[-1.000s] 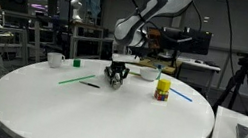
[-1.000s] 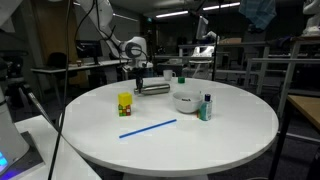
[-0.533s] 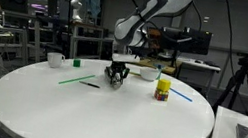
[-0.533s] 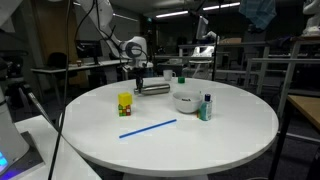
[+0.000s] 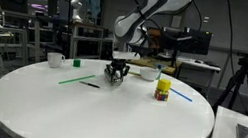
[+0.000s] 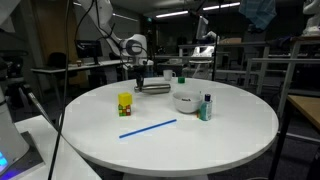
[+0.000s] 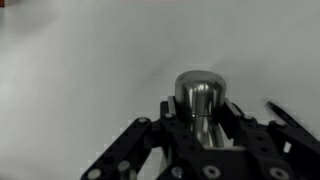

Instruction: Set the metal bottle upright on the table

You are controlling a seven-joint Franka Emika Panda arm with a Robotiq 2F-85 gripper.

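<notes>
The surface (image 5: 96, 115) is a large round white top in a dim laboratory with equipment racks, monitors and a tripod (image 5: 235, 83) behind it. In an exterior view, a white cup (image 5: 55, 59) stands near the far edge, with a green stick (image 5: 75, 78) and a dark pen (image 5: 90, 85) lying further in. A yellow block on a Rubik's cube (image 6: 125, 103) stands toward the middle. Beside it are a blue stick (image 6: 148, 128), a white bowl (image 6: 185, 100) and a small dark-capped bottle (image 6: 207, 107).

The metal bottle (image 6: 157, 88) lies on its side near the far edge of the surface. My hand (image 6: 140, 85) is lowered over one end of it. In the wrist view my hand (image 7: 198, 102) is narrow about the bottle, with a finger (image 7: 168, 108) pressed to each flank and the rounded end pointing away.

Compared with the frame one second earlier, nothing on the surface has shifted. The bottle is still flat and my hand stays at the same spot. My fingers have closed slightly.
</notes>
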